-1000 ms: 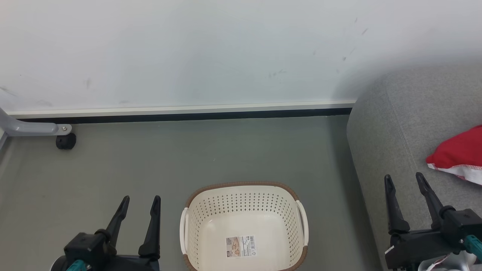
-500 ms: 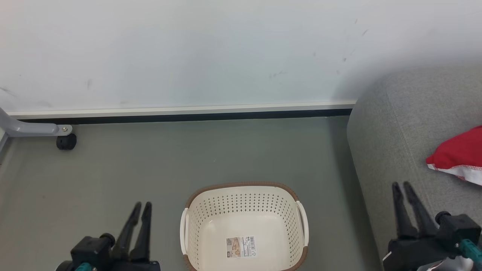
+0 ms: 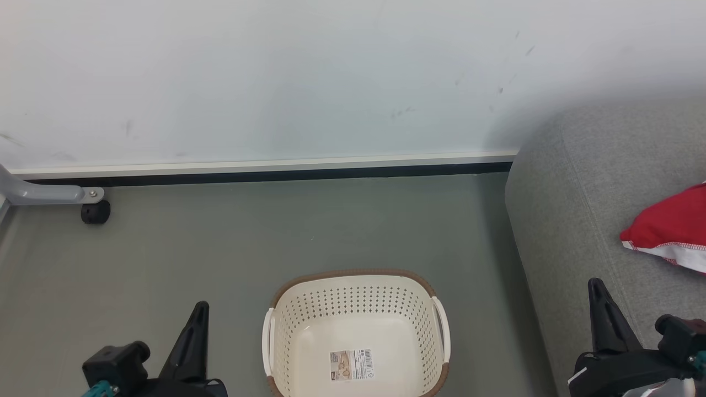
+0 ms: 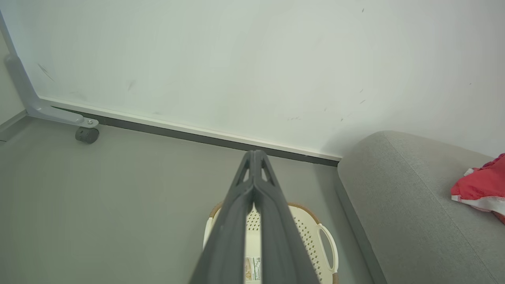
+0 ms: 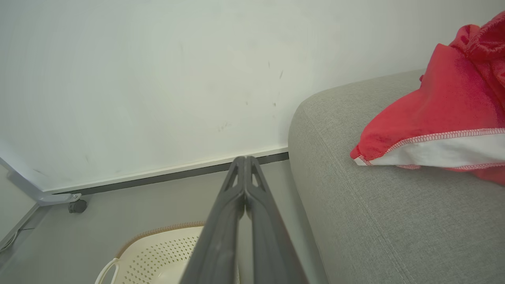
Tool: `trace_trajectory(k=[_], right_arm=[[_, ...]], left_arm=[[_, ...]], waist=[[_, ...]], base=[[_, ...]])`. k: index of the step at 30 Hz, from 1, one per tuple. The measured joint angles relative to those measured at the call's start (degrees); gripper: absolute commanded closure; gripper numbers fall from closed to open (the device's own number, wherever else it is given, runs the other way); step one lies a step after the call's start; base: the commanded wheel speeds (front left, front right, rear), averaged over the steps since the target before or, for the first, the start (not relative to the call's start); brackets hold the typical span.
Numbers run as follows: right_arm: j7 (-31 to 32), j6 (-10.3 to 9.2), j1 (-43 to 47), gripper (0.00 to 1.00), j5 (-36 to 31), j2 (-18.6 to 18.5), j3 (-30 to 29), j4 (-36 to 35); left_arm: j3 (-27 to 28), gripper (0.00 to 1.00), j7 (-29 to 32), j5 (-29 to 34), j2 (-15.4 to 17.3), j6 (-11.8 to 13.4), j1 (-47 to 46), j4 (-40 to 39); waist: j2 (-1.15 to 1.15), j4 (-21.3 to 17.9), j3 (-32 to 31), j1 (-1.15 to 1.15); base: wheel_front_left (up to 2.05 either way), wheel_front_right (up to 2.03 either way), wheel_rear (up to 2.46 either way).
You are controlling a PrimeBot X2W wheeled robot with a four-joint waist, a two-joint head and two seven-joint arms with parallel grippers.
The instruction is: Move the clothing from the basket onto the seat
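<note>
The cream perforated basket [image 3: 356, 309] with its brown rim stands on the floor at bottom centre, holding nothing but a paper label [image 3: 351, 365]. Red clothing [image 3: 670, 226] with a white trim band lies on the grey seat [image 3: 573, 209] at the right edge; the right wrist view has the clothing [image 5: 438, 114] close up on the seat [image 5: 375, 221]. My left gripper [image 3: 199, 310] is shut, low at the basket's left, empty. My right gripper [image 3: 597, 288] is shut over the seat's front, short of the garment. In the wrist views the left gripper [image 4: 254, 154] and right gripper [image 5: 245, 159] have their fingers pressed together.
A white wall with a dark baseboard [image 3: 265, 172] runs behind the grey floor. A grey frame leg with a black caster wheel [image 3: 95, 212] stands at the far left. Open floor lies between basket and wall.
Both grippers went from open to shut and drew back toward the bottom edge. The basket, clothing and seat stayed put.
</note>
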Motion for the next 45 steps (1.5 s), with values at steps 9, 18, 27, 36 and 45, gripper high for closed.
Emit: trace_trajectory(k=[9,18,27,36,45], right_arm=[[1.3,1.25,-0.29,1.0,7.92,0.98,-1.58,1.58],[2.36,2.44,-1.14,1.0,15.36,1.81,-3.15,3.26],[3.35,3.65,-1.26,1.0,22.61,2.75,-4.76,5.01],[4.38,5.02,-2.33,1.0,29.83,3.58,-6.33,6.69],[5.36,6.31,-2.49,1.0,37.01,4.55,-7.86,8.48]], left_arm=[[1.88,1.0,0.8,-6.54,-0.85,-1.32,-0.32,1.76],[3.68,1.0,1.79,-12.77,-1.7,-2.4,-0.75,3.72],[5.53,1.0,2.56,-18.51,-2.56,-3.71,-1.7,5.69],[7.28,1.0,3.42,-25.04,-3.5,-5.01,-2.58,7.72],[9.09,1.0,4.14,-31.44,-4.24,-6.38,-3.24,9.71]], waist=[[0.0,-0.22,-0.36,0.0],[0.0,-0.45,-0.73,0.0],[0.0,-0.66,-1.09,0.0],[0.0,-0.87,-1.46,0.0],[0.0,-1.09,-1.82,0.0]], base=[[0.0,0.0,0.0],[0.0,0.0,0.0],[0.0,0.0,0.0],[0.0,0.0,0.0],[0.0,0.0,0.0]])
